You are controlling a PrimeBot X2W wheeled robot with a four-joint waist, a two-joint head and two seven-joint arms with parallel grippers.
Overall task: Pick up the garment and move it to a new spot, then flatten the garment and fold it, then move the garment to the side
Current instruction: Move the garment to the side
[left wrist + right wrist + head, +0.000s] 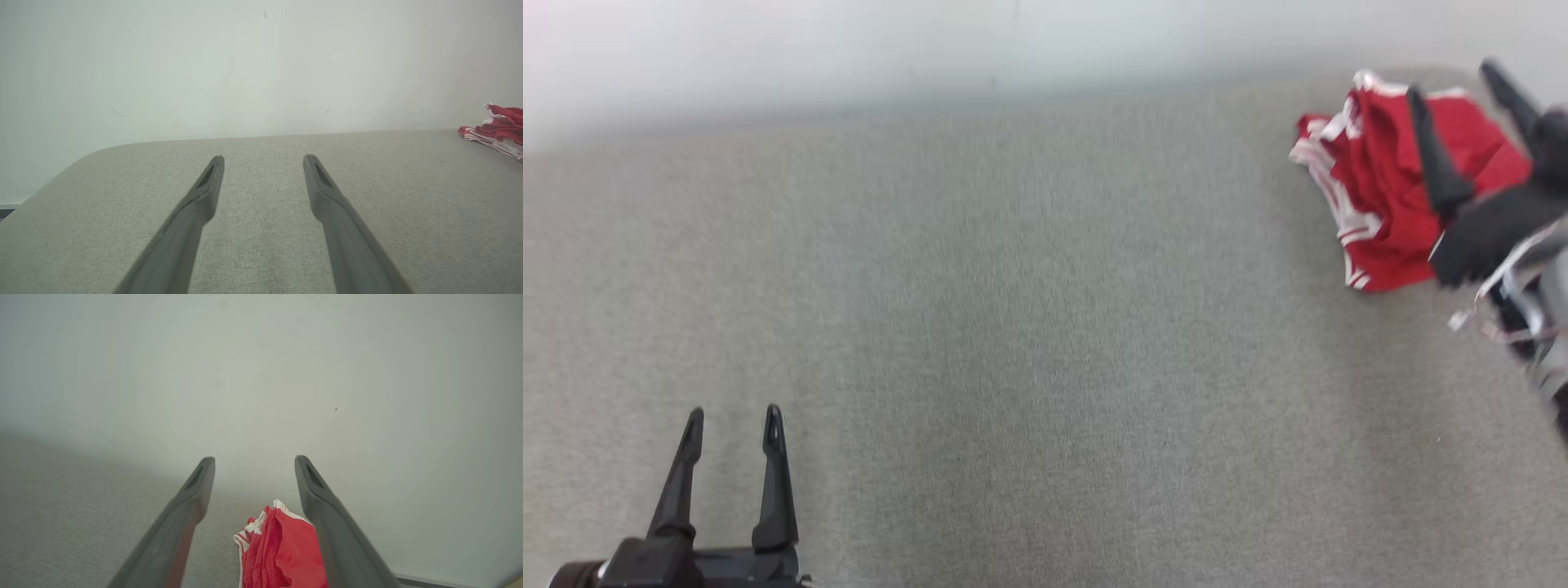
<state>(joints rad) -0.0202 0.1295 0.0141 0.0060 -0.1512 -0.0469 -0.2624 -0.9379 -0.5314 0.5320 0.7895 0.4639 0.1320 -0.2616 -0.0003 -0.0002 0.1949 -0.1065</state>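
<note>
Red garment (1380,184) — beneath right pincer (1452,78).

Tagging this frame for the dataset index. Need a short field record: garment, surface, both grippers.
garment: red with white trim, bunched, not flattened, at the far right of the surface
surface: grey fabric top, pale wall behind
left gripper: open, holding nothing, near left, well away from the garment
right gripper: open, fingers over the garment, not closed on it
right-finger contact with cloth: none
</note>
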